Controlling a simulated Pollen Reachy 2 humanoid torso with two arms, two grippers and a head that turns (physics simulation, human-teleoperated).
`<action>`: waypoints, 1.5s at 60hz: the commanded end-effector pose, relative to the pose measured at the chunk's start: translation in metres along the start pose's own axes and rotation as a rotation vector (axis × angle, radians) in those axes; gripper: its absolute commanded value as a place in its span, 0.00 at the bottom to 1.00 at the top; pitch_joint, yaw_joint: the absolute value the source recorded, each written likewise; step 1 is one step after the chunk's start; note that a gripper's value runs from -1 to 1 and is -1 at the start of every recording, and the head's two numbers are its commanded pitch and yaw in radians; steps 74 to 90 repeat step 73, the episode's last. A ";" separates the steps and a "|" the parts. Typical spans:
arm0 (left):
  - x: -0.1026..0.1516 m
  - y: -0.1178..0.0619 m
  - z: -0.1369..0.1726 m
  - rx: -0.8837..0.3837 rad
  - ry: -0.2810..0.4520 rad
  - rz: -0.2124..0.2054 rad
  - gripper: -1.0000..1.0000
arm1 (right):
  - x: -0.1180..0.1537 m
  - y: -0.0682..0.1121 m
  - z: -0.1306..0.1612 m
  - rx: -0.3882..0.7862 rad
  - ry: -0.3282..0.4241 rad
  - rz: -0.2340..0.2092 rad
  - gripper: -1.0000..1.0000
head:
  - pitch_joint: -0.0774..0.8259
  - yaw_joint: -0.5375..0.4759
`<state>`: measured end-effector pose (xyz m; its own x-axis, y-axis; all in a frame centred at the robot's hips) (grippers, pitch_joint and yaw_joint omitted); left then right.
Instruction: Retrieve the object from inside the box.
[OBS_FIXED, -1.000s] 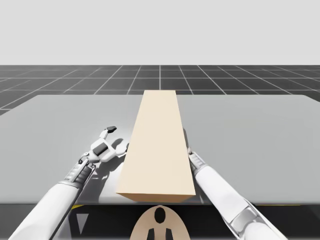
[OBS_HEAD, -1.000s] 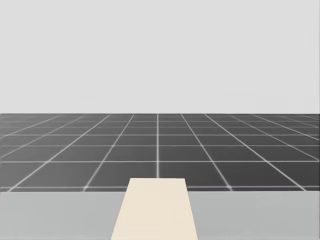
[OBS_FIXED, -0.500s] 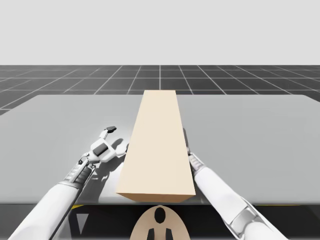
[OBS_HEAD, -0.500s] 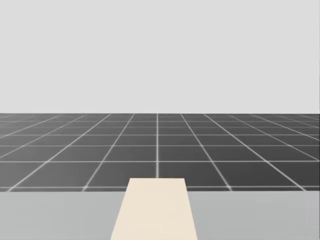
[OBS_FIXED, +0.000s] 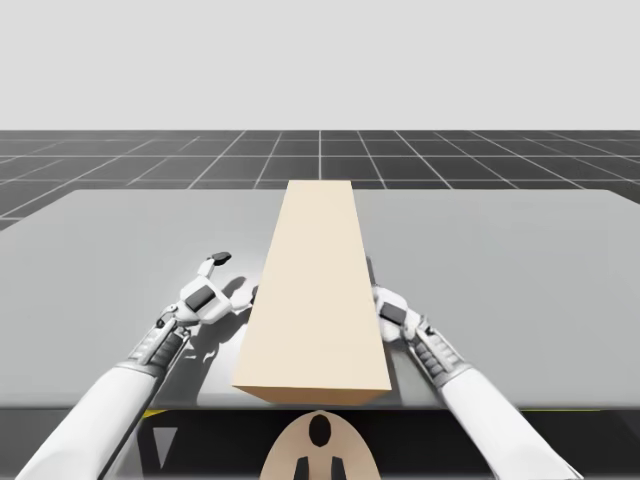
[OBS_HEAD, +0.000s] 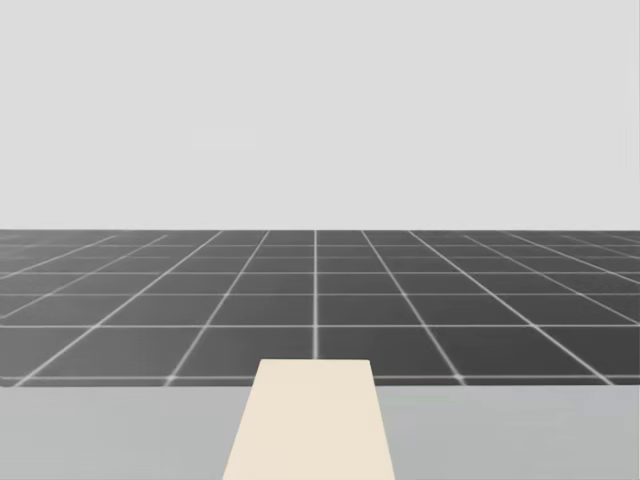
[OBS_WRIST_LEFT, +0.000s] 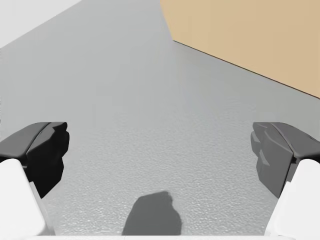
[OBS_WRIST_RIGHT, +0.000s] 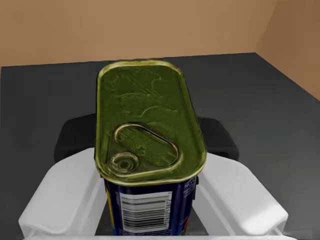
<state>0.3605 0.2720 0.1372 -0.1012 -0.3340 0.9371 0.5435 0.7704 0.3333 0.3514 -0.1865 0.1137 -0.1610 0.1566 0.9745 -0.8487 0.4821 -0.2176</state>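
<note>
A long tan cardboard box lay lengthwise down the middle of the flat grey table. My left gripper hung just beside the box's left wall, its 2 fingers wide apart over bare table. My right gripper was at the box's right wall, fingers clamped on an upright dark-blue rectangular can with a gold lid, with tan walls behind it and a dark floor beneath.
</note>
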 end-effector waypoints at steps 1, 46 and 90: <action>0.000 0.001 0.000 0.004 0.000 0.001 0.00 | 0.000 -0.024 0.044 -0.116 -0.014 0.017 1.00 | 0.08 0.52; 0.000 0.005 0.001 0.019 -0.003 0.005 0.00 | 0.067 -0.139 0.141 -0.626 -0.015 0.050 1.00 | 0.07 0.52; -0.001 0.006 0.001 0.021 -0.001 0.006 0.00 | 0.218 -0.171 0.152 -0.878 -0.265 0.155 1.00 | 0.08 0.52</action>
